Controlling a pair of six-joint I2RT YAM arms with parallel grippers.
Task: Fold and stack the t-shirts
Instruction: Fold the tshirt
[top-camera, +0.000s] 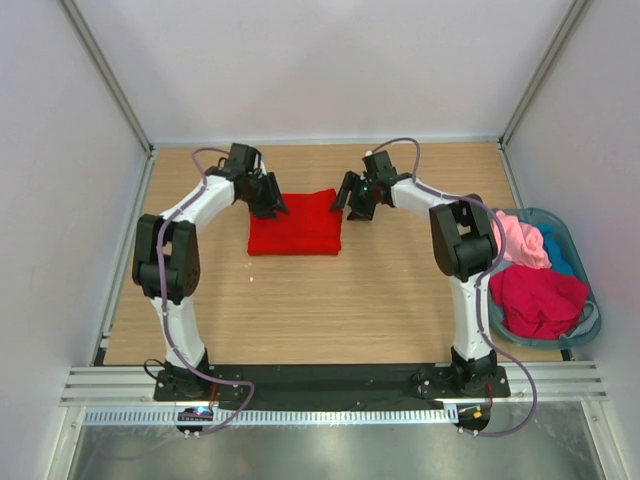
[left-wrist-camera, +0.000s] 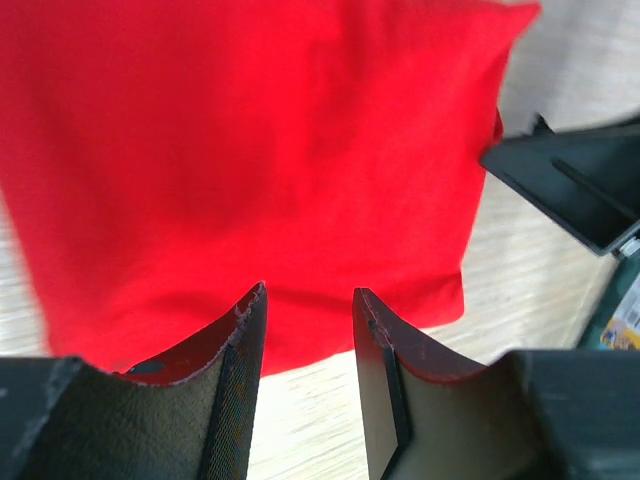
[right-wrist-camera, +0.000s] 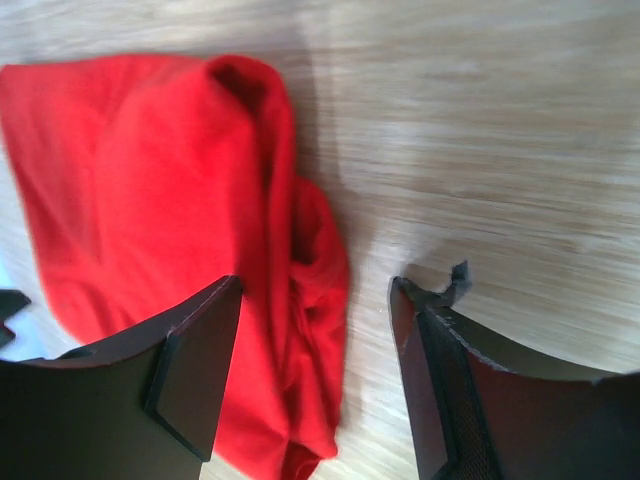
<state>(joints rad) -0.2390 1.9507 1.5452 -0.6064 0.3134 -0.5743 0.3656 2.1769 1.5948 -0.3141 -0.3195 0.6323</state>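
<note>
A bright red t-shirt (top-camera: 295, 224) lies folded into a rectangle on the wooden table (top-camera: 330, 300), between the two grippers. My left gripper (top-camera: 270, 203) is open and empty at its far left corner; in the left wrist view the red t-shirt (left-wrist-camera: 250, 160) fills the frame beyond my left gripper (left-wrist-camera: 310, 300). My right gripper (top-camera: 352, 203) is open and empty at its far right edge; in the right wrist view my right gripper (right-wrist-camera: 315, 300) hangs over the bunched folded edge of the red t-shirt (right-wrist-camera: 150, 200). Pink (top-camera: 520, 240), teal-blue (top-camera: 558, 250) and crimson (top-camera: 538, 298) t-shirts lie in a basket.
The translucent blue-grey basket (top-camera: 590, 320) stands at the table's right edge, beside the right arm. Grey walls close in the table on three sides. The right gripper's body shows at the right of the left wrist view (left-wrist-camera: 570, 180).
</note>
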